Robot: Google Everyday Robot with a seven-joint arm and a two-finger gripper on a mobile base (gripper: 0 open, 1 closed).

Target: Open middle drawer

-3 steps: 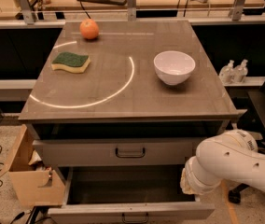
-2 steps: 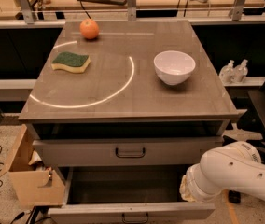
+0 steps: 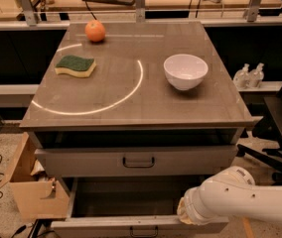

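The middle drawer [image 3: 131, 225] is pulled out at the bottom of the view. Its low grey front carries a small dark loop handle [image 3: 144, 230], and its inside looks dark and bare. Above it, the top drawer [image 3: 81, 161] with its own loop handle [image 3: 138, 161] stands slightly out from under the countertop. My white arm [image 3: 240, 200] comes in from the lower right. My gripper [image 3: 181, 213] is at the arm's left end, right at the middle drawer's front rim, right of the handle.
On the countertop [image 3: 131, 103] lie an orange [image 3: 95, 31], a green-and-yellow sponge [image 3: 75, 66] and a white bowl [image 3: 185, 71]. A cardboard box [image 3: 29, 192] stands on the floor at the left. A black chair [image 3: 280, 128] is at the right.
My arm has moved down and a little to the left. The middle drawer's front has not moved.
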